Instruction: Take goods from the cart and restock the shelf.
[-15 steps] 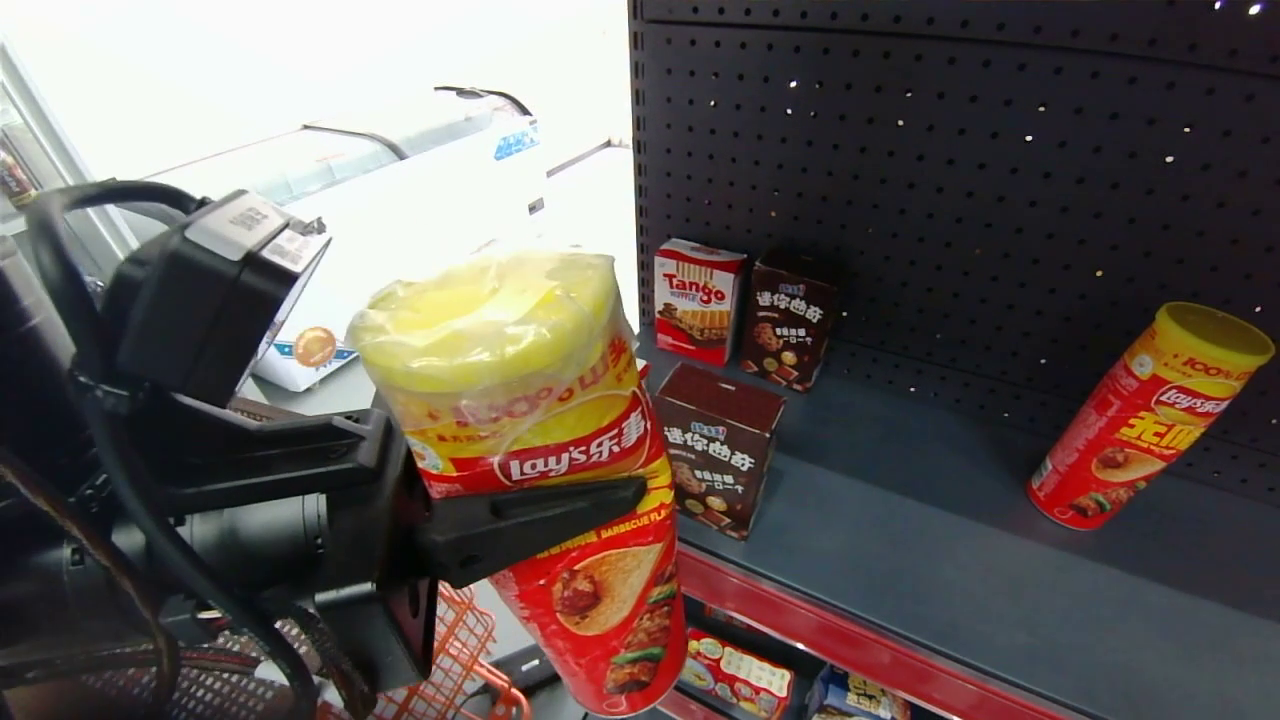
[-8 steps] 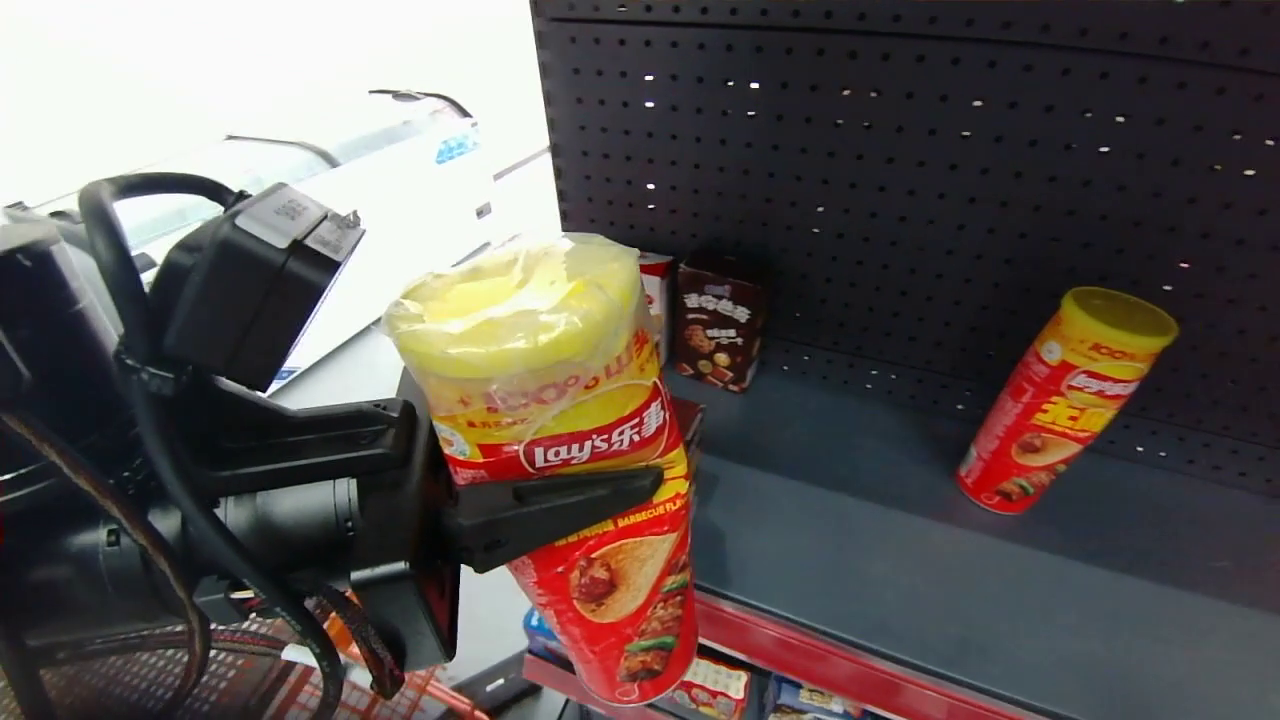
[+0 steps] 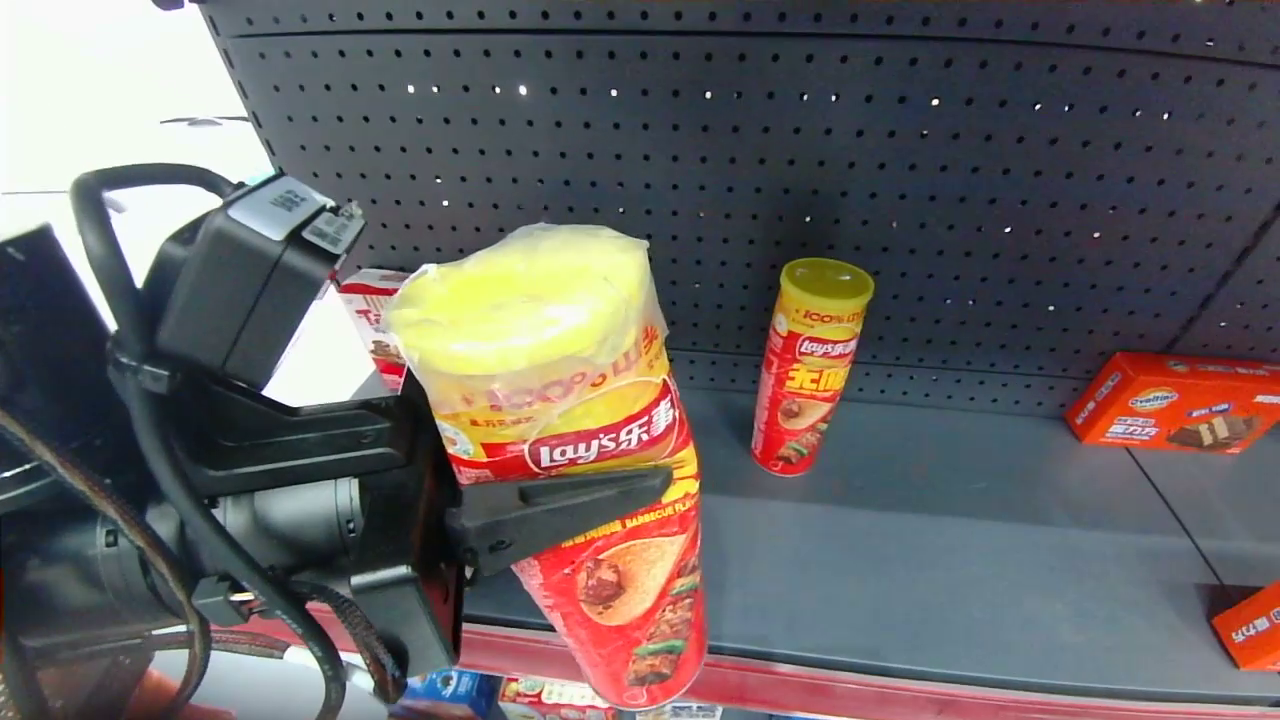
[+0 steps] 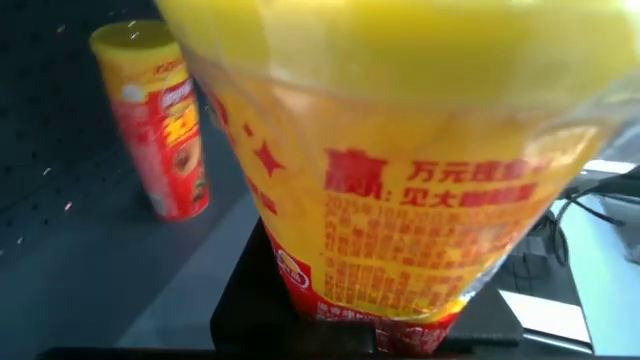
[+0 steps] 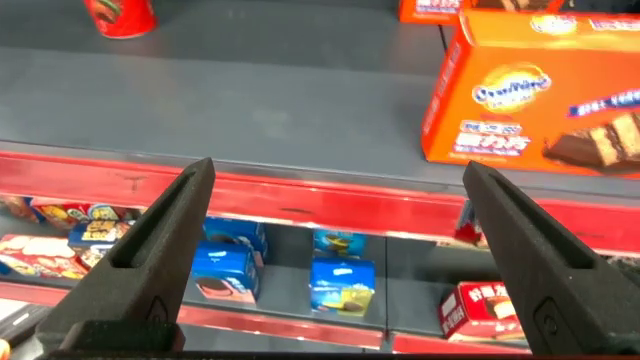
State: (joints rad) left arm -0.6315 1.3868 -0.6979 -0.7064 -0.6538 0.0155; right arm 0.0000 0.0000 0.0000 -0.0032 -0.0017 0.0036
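The left end effector (image 3: pixel 560 480) is clenched on a tall can of chips (image 3: pixel 560 400), with one finger across the front and the other behind it. It grips the can around the middle, likely so the can does not tip. The can is in the air, in front of the shelf (image 3: pixel 950 560) and near its red front edge. It is almost upright, leaning a little, with the yellow lid on top, so I think it can be set down on its flat bottom. Clear plastic wraps the top, which could make it slippery. Another can of chips (image 3: pixel 810 365) stands on the shelf near the back wall (image 3: pixel 700 150). The bare spot beside it looks like a good home for the held can. An orange box (image 3: pixel 1170 400) lies farther right, well apart. The right end effector (image 5: pixel 340 250) is released and empty, its fingers wide apart. It hangs low by the shelf front, out of the way.
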